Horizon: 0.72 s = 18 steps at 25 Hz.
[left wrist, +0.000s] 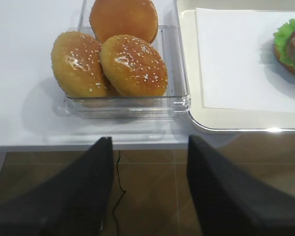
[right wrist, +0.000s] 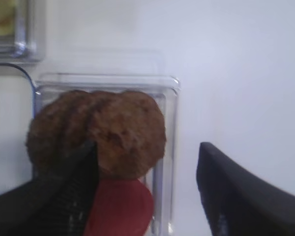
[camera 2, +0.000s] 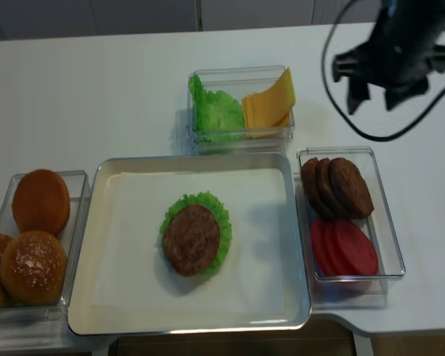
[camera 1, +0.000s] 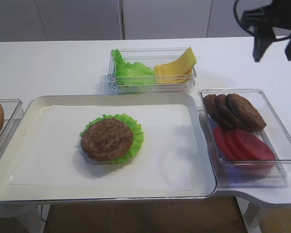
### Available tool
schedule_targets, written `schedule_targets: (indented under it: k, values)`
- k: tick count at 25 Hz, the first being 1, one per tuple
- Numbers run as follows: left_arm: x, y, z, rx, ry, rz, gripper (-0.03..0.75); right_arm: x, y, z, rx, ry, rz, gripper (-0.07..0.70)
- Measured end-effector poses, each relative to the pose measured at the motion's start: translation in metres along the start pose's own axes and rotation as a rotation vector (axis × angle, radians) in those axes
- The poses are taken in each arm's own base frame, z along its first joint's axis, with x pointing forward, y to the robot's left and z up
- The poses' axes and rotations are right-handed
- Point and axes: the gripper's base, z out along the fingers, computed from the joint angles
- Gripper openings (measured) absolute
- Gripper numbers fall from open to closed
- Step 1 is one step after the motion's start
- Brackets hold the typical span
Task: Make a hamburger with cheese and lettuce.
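Exterior high view shows the hamburger [camera 1: 112,139] in the middle of the white tray [camera 1: 194,141]: a brown patty lying on a frilly lettuce leaf, with no cheese, tomato or top bun on it yet. Whether a bottom bun sits under the leaf I cannot tell. So the build looks roughly half done; cheese and tomato are the ingredients plainly missing, and a closing bun would likely follow.

At twelve o'clock from the tray stands a clear tub [camera 1: 153,87] holding the lettuce [camera 1: 131,72] in its left part and the cheese [camera 1: 177,65] fanned in its right part, one corner poking above the rim. At three o'clock, a second clear tub [camera 1: 281,141] holds overlapping loose patties [camera 1: 235,110] at the far end and tomato slices [camera 1: 243,144] at the near end. At nine o'clock, a third tub [left wrist: 179,96] holds three buns [left wrist: 132,64], two of them seeded.

The right gripper [camera 1: 277,47] hangs high over the desk [camera 1: 58,68] at about two o'clock from the tray, jaws spread apart and empty; its wrist view looks down on the patty tub. The left gripper [left wrist: 148,189] is parked off the near desk edge below the buns, jaws apart, holding nothing.
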Motion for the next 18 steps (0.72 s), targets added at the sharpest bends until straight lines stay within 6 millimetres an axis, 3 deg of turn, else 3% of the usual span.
schedule_targets:
  k: [6, 18]
  values:
    - [0.0, 0.0, 0.0, 0.0, 0.0, 0.0, 0.362, 0.046, -0.034, -0.004, 0.036, 0.06, 0.082, 0.468]
    - [0.0, 0.0, 0.0, 0.0, 0.0, 0.0, 0.362, 0.154, -0.043, -0.052, 0.019, -0.05, 0.085, 0.468]
